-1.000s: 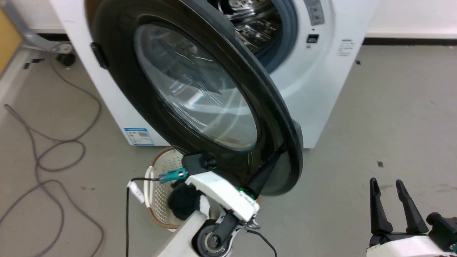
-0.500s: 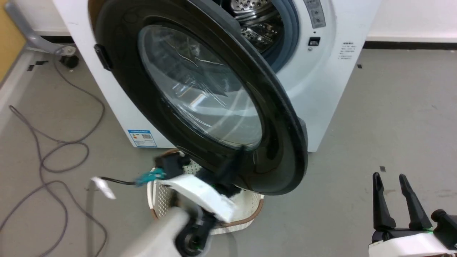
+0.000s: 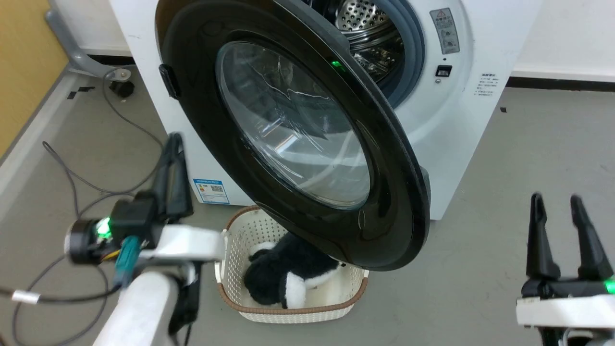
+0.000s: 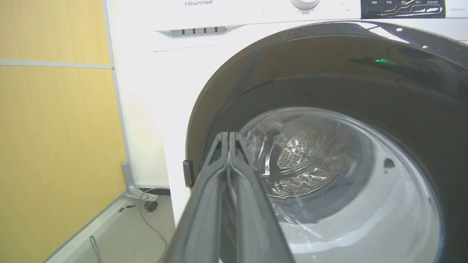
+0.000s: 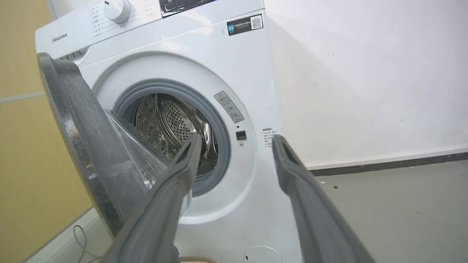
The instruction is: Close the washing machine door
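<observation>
The washing machine door [image 3: 293, 134] stands swung well out from the washing machine [image 3: 461, 125], hinged at the machine's left side, its glossy black ring and glass bowl facing the robot. Behind its free edge the steel drum [image 3: 370, 29] and grey gasket [image 3: 408, 53] lie open. On the floor right under the door's lower rim sits a cream basket [image 3: 293, 315] against the machine's front, with a black-and-white plush toy [image 3: 283, 281] inside. Grey cables [image 3: 72, 178] loop over the floor on the machine's left.

The left gripper [image 3: 174, 142] is raised left of the door and clear of it, its fingers pressed together. The right gripper [image 3: 555, 199] hovers over bare floor well right of the door, fingers apart.

The left wrist view looks at the door's outer face [image 4: 329, 91], with a yellow wood panel [image 4: 55, 128] beside the machine. The right wrist view shows the door edge-on [image 5: 84, 146], the drum [image 5: 175, 124] partly behind the left finger, and a small round cap [image 5: 262, 254] low on the front.
</observation>
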